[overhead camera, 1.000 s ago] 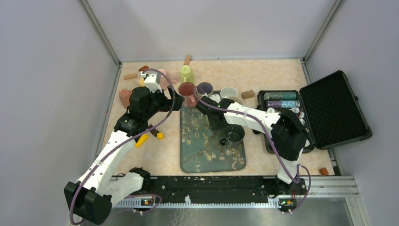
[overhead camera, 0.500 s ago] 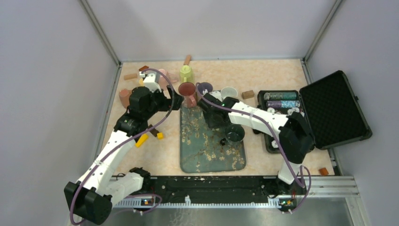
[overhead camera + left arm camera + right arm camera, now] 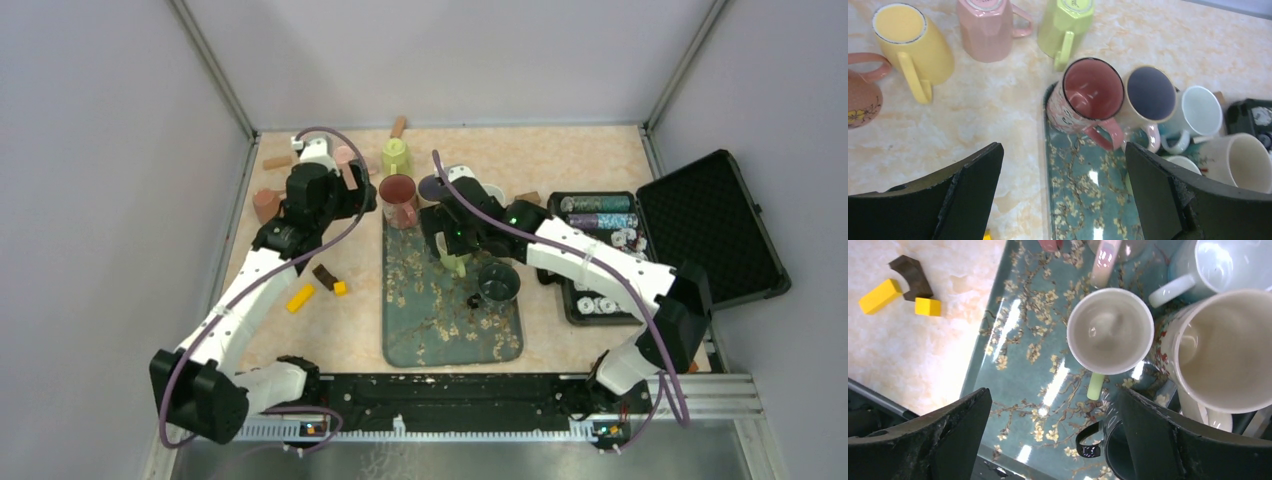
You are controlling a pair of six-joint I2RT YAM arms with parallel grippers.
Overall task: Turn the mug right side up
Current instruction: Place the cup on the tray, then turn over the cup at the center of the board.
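Observation:
A white mug with a pale green handle (image 3: pixel 1110 330) stands mouth up on the teal flowered tray (image 3: pixel 1013 365), free of any grip. My right gripper (image 3: pixel 1055 440) hangs open just above it, one finger to each side and nearer the camera. From above, the right gripper (image 3: pixel 455 235) covers most of that mug, so only its green edge (image 3: pixel 457 264) shows. My left gripper (image 3: pixel 1063 200) is open and empty over the tray's left rim (image 3: pixel 1045 165), near an upright pink mug (image 3: pixel 1088 97). A pink mug (image 3: pixel 985 27) and a green mug (image 3: pixel 1068 20) stand bottom up behind.
On the tray are also a black mug (image 3: pixel 497 283), a large cream mug (image 3: pixel 1218 350) and a white one (image 3: pixel 1218 265). A yellow mug (image 3: pixel 908 40) stands at the left. Yellow and brown blocks (image 3: pixel 323 283) lie left of the tray. An open black case (image 3: pixel 700 230) is at the right.
The right gripper has opened, let go of the green-handled mug and risen over it. The left arm has drawn back toward the far side.

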